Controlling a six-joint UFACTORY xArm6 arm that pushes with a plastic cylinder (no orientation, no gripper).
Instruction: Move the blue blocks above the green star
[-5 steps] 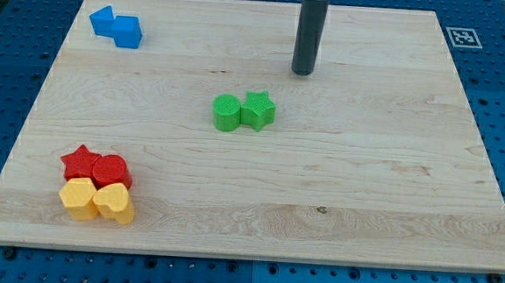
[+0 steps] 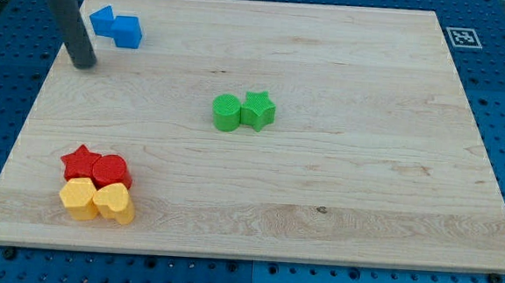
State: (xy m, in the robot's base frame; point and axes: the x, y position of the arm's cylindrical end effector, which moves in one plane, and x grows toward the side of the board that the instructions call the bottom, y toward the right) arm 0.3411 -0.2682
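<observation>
My tip by the blue pair, top left of the surface

My tip (image 2: 82, 62) sits on the wooden surface (image 2: 363, 192) just left of and slightly below the two touching blue blocks, a blue triangle (image 2: 103, 19) and a blue cube (image 2: 127, 31), without touching them. There is no claw on this rod (nothing is held). The green star (image 2: 259, 109) lies mid-surface, touching a green cylinder (image 2: 226, 113). A red star (image 2: 80, 161), red block (image 2: 110, 170) and two yellow blocks (image 2: 97, 200) cluster at lower left.
</observation>
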